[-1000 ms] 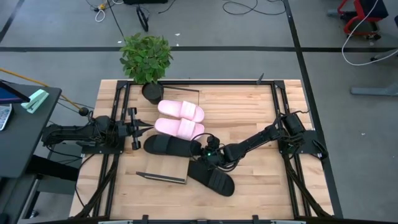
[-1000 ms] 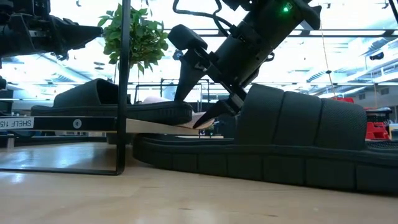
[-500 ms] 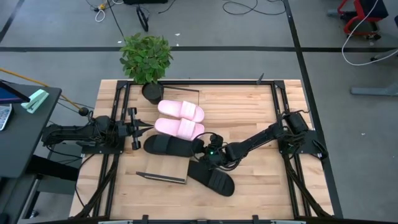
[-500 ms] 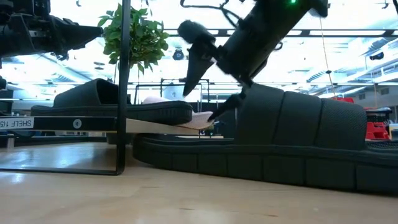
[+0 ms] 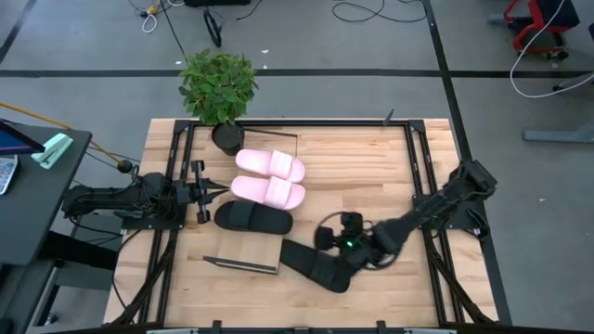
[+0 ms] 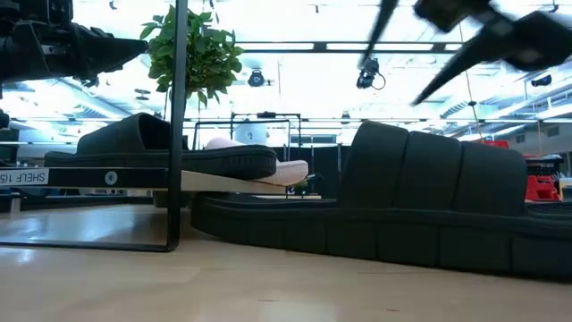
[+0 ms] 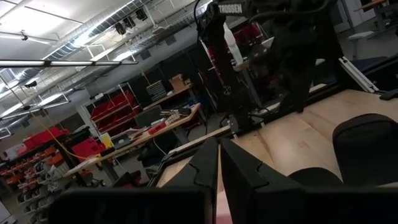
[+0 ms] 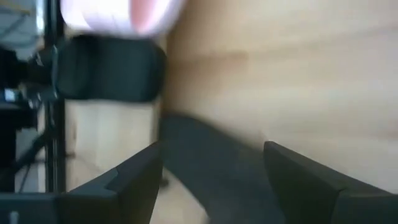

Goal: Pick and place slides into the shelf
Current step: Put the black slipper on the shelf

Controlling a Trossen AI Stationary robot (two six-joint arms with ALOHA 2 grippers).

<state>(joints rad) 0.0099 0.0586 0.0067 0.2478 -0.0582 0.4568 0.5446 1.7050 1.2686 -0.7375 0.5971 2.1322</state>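
Two pale pink slides [image 5: 269, 164] [image 5: 269, 192] and one black slide [image 5: 252, 218] lie side by side on the light-wood shelf [image 5: 251, 249]. The second black slide [image 5: 316, 266] lies sole-down on the tabletop by the shelf's near right corner. My right gripper [image 5: 326, 237] hovers open just above and right of this slide; in its wrist view the spread fingers [image 8: 134, 177] frame the slide [image 8: 193, 143]. My left gripper [image 5: 219, 190] waits shut at the shelf's left side.
A potted plant [image 5: 217, 85] stands at the shelf's far end. Dark frame rails [image 5: 422, 176] run along the table's left and right sides. Bare wood [image 5: 357, 167] stretches right of the shelf. A dark side table [image 5: 28, 186] stands left of the tabletop.
My right gripper has drawn away from the heel end of the black slide on the shelf, risen, and swung toward the table's near right. It has stayed open and now hangs over the black slide on the tabletop. The slides have not moved.
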